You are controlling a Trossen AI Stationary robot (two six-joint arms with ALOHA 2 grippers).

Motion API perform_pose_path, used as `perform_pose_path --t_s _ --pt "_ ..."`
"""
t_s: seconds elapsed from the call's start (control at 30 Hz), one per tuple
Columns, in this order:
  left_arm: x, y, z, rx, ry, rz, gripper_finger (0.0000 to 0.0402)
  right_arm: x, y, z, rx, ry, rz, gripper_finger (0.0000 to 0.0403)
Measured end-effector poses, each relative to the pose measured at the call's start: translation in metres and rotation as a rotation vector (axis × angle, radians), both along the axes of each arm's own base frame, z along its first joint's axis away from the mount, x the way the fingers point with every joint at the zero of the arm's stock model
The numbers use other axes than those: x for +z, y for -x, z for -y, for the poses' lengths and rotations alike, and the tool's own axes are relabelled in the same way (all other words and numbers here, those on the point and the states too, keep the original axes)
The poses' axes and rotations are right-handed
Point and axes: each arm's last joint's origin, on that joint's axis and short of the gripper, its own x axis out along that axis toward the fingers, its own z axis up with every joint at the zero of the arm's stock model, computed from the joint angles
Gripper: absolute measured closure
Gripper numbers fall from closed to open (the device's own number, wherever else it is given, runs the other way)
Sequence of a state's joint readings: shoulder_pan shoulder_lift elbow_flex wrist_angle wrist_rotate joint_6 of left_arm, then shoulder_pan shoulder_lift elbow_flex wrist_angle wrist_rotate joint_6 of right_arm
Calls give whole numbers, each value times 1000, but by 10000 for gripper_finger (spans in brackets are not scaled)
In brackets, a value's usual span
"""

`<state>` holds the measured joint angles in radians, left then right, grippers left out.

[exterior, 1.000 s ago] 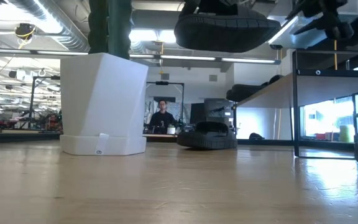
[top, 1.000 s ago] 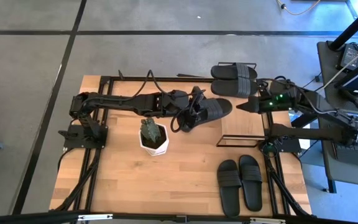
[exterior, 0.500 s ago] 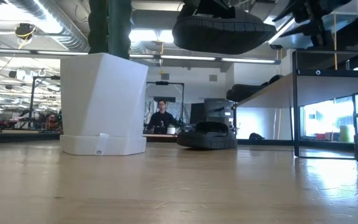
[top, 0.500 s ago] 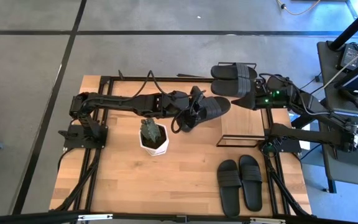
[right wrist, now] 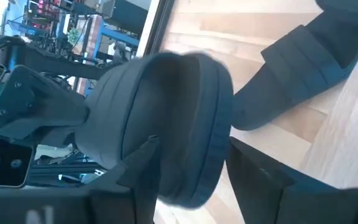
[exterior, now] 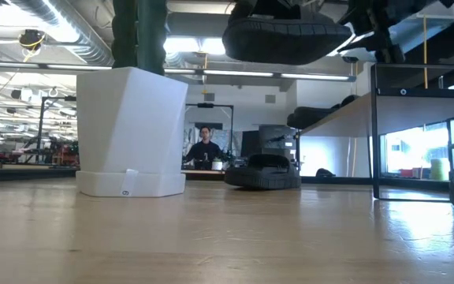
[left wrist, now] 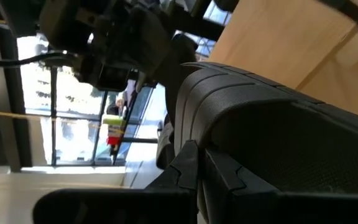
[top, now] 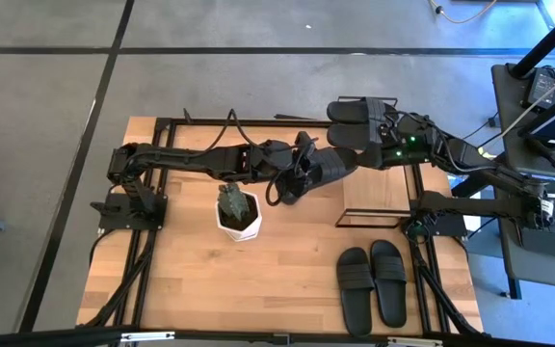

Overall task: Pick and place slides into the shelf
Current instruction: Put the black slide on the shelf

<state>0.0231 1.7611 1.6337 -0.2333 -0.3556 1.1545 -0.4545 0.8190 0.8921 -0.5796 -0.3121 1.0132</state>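
The left gripper (top: 292, 178) is clamped on a slide (top: 324, 166) held aloft at frame centre in the high view. The right gripper (top: 362, 149), fingers spread around its toe end without visibly squeezing, meets it beside the shelf (top: 379, 188) (right of centre). A loose handover could drop the slide onto the table (top: 191, 280) rather than the shelf.

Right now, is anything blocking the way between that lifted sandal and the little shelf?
Only the right gripper, open around the toe of the slide that the left gripper holds up; otherwise nothing visible before the shelf.
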Motion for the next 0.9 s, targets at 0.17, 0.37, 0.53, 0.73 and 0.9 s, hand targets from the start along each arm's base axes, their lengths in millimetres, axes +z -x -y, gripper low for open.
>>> perform_pose_path --t_s 0.17,0.37,0.53,0.73,0.9 --pt "-1 1 -1 20 -7 -12 401 0 0 0 19 38 -2 253" --pt "-1 0 2 4 -4 -13 401 1 1 0 51 114 -4 350" --pt "-1 0 3 -2 -1 -13 394 2 1 0 74 168 -2 359" --pt "-1 0 3 -10 4 -12 369 2 0 0 77 174 0 359" --pt "-1 0 3 -14 6 -15 356 3 0 0 105 223 11 359"
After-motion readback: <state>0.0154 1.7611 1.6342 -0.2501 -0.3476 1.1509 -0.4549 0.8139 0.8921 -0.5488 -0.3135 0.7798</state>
